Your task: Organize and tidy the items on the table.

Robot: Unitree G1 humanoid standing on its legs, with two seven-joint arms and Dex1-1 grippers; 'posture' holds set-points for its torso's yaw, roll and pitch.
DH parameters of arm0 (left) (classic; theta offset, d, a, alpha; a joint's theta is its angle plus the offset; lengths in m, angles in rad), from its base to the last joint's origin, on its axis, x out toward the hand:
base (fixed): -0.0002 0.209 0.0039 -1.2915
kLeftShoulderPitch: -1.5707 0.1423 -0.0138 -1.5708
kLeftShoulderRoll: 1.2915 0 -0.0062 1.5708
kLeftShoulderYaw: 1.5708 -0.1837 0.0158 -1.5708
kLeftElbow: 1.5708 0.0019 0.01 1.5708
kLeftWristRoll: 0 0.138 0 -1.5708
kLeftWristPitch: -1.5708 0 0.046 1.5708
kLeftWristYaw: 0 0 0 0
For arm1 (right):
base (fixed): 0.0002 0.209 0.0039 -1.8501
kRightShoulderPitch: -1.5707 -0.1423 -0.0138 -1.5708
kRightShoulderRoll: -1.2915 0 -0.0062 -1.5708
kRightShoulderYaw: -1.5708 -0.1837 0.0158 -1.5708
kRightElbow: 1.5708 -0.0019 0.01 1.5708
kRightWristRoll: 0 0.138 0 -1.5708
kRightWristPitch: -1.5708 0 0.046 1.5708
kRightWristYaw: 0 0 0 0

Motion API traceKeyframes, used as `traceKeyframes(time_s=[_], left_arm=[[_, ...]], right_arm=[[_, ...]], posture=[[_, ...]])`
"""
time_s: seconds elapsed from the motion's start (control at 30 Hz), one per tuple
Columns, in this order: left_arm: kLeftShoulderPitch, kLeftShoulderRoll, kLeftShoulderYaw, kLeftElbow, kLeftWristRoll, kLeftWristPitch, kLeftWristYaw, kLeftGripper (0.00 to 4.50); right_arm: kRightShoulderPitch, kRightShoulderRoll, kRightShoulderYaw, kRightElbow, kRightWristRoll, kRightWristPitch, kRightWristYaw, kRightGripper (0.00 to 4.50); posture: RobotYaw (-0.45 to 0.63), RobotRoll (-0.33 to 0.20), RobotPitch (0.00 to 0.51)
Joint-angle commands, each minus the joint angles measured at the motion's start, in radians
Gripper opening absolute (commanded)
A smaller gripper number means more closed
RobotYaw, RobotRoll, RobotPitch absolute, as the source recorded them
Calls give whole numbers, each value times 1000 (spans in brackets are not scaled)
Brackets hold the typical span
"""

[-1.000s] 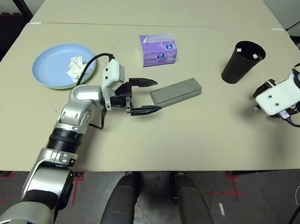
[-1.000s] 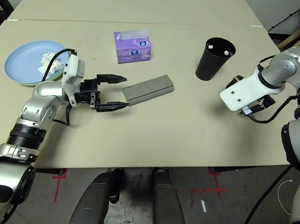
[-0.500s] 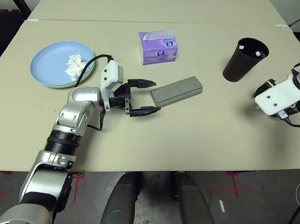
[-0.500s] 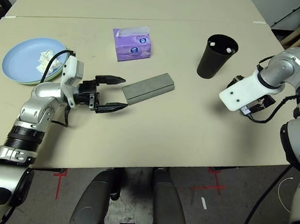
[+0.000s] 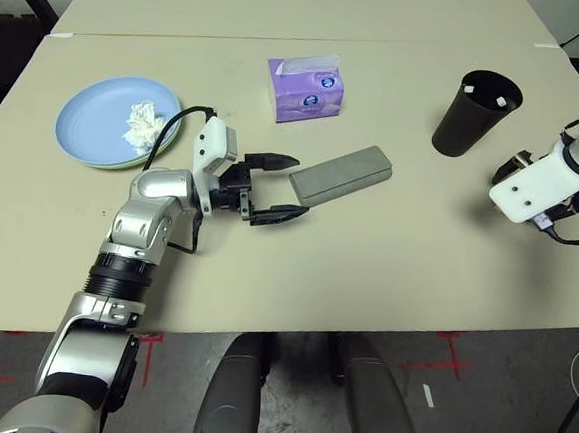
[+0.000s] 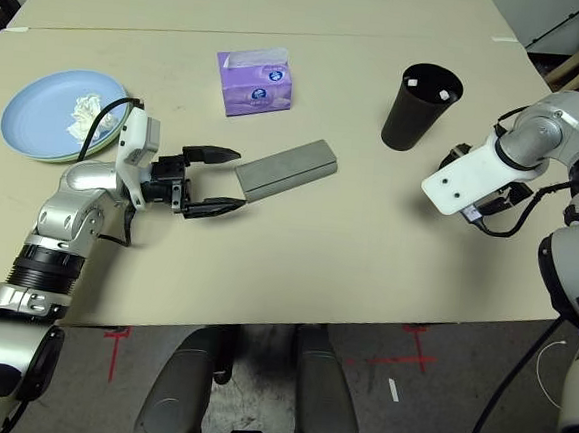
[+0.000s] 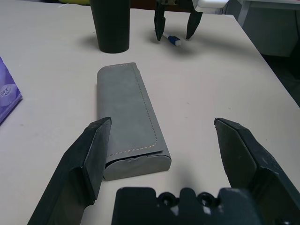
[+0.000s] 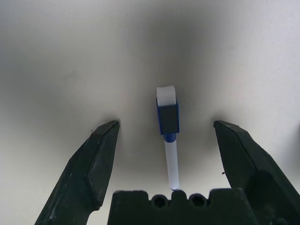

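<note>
plates (image 5: 96,131) sitting stacked at the table's (image 5: 365,273) left with a tissue (image 5: 142,125) lying on top, tissue box (image 5: 307,87) standing behind the glasses case (image 5: 341,174) mid-table, cup (image 5: 474,115) standing to the right, a small marker (image 8: 168,126) lying under the right gripper

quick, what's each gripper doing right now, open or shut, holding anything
Left gripper: open, empty, the grey glasses case in front of it.
Right gripper: open, empty, above a small blue and white pen.

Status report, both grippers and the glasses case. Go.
Left gripper open, level, just short of grey glasses case. Right gripper open, pointing down over a small blue-and-white marker. Nothing blocking either.
</note>
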Motion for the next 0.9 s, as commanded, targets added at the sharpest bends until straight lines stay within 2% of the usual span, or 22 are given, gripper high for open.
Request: traceKeyframes(time_s=[0.03, 0.37, 0.47, 0.73, 0.77, 0.9], left_arm=[[21, 7, -1, -21, -5, 6, 1, 4500], [20, 7, -1, -21, -5, 5, 6, 4500], [22, 9, -1, -23, -6, 5, 8, 4500], [22, 12, 5, -27, -13, 6, 9, 4500], [22, 12, 5, -27, -13, 7, 9, 4500], [8, 9, 4, -17, -17, 6, 2, 4500]], right_arm=[[4, 0, 0, 14, 3, -13, 2, 4456], [3, 6, -3, 16, 17, -18, 30, 4456], [3, 7, 10, 15, 0, -3, 24, 3579], [-6, 17, 4, 16, 9, 10, 44, 592], [-6, 17, 3, 16, 11, 11, 47, 413], [-8, 21, -49, 24, 81, 15, 131, 416]], posture=[[140, 0, 299], [145, 0, 300], [147, 0, 300], [151, 0, 297], [151, 0, 297], [137, 0, 282]])
